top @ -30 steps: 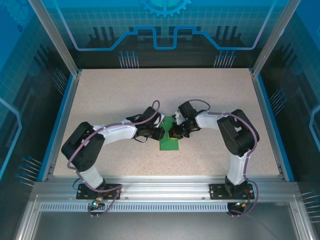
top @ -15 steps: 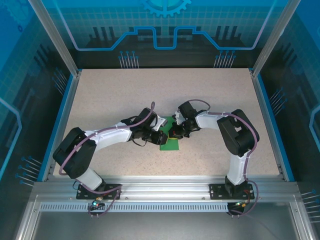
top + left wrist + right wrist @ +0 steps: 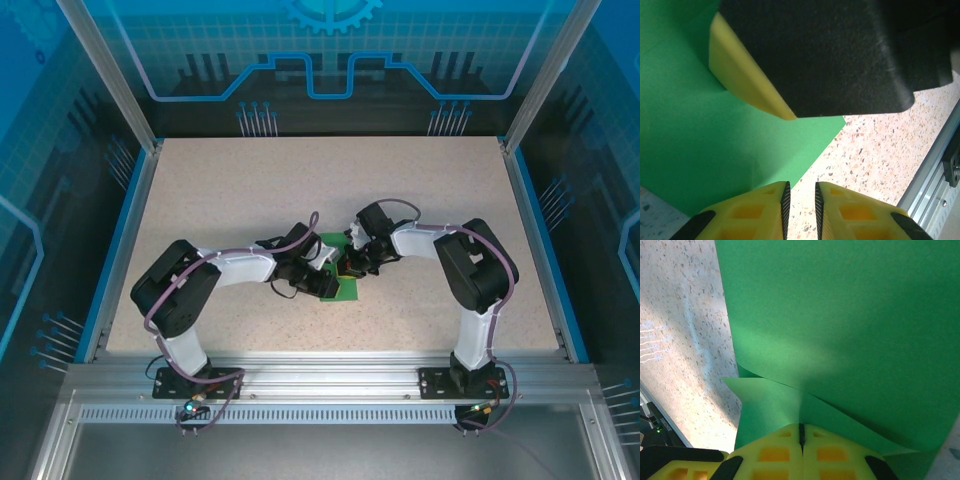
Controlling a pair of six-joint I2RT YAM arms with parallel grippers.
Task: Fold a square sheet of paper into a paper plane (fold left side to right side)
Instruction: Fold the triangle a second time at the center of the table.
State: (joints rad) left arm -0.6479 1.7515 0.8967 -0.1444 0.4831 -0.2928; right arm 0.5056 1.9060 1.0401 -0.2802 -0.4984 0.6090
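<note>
The square sheet of paper [image 3: 340, 291] lies folded and bright green at the table's middle, between both grippers. In the right wrist view the paper [image 3: 840, 315] shows two overlapping layers, the upper one lifted. My right gripper [image 3: 801, 427] is shut with a pinched crease of the paper running out of its tips. From the left, my left gripper [image 3: 322, 276] sits low at the sheet's edge. Its jaws [image 3: 800, 192] stand narrowly open with bare table between them, one fingertip [image 3: 775, 192] over the paper's [image 3: 700, 140] edge. The right gripper's yellow finger [image 3: 740, 75] hangs just ahead.
The speckled table [image 3: 300, 190] stretches wide behind and to both sides of the arms. A blue-edged metal frame [image 3: 132, 215] borders it, and a rail [image 3: 935, 170] runs close to the left gripper's right.
The left arm has shifted, bringing its gripper right and nearer over the paper's near part, which it now covers more. The right gripper and its hold have stayed put.
</note>
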